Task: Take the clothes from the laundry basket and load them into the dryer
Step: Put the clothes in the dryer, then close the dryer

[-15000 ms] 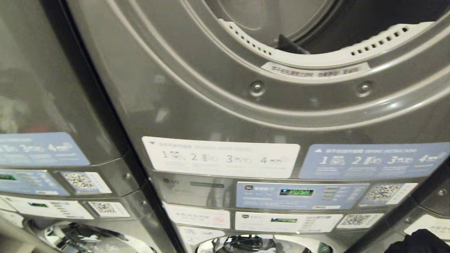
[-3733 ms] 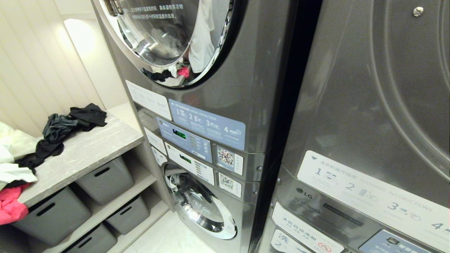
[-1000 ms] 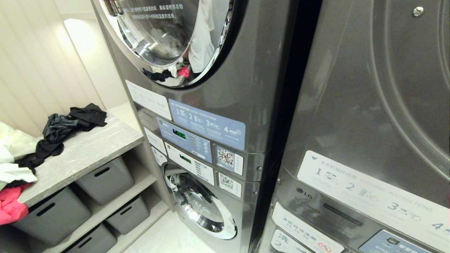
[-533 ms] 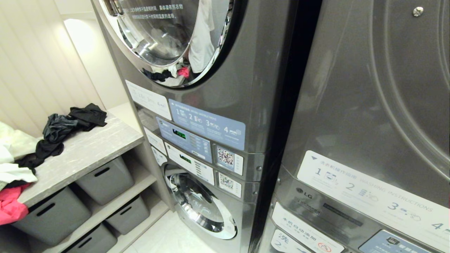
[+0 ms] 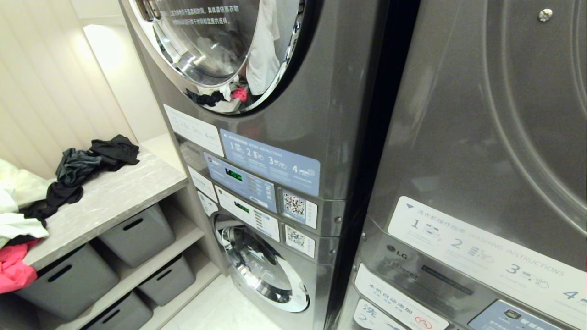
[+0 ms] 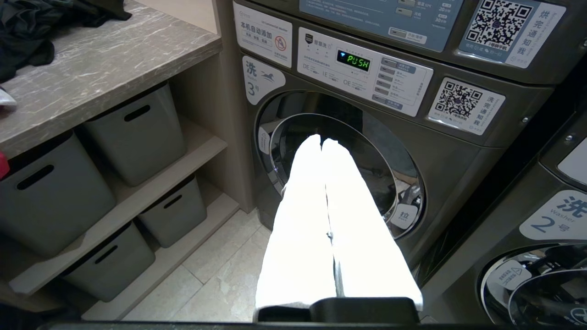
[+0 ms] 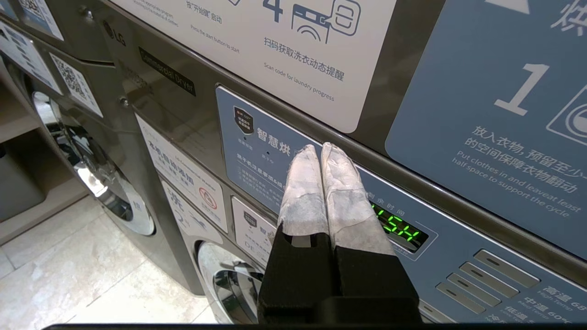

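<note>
You've got grey storage bins [image 5: 137, 233] under a marble-look shelf [image 5: 114, 195], dark garments [image 5: 78, 167] heaped on it, a pink cloth [image 5: 13, 270] nearby.

A self-service laundry room — stacked grey LG machines [image 5: 293, 137] with numbered instruction stickers [image 5: 268, 161] and QR-code payment labels [image 5: 294, 205], beside a marble-look counter [image 5: 110, 197] strewn with clothes [image 5: 78, 172], storage bins [image 5: 137, 233] underneath.

1. My right gripper [image 7: 321, 149] is pinched closed, holding nothing, its wrapped tips close in front of the dryer [image 7: 192, 114].
2. The tips point at the blue panel [image 7: 261, 156]; a green display [image 7: 401, 229] glows just beside them.
3. White instruction label [image 7: 293, 50] above, blue label [image 7: 495, 114] next to it.
4. Chrome-rimmed doors [image 7: 105, 192] lower down, pale tile floor [image 7: 69, 284].
</note>
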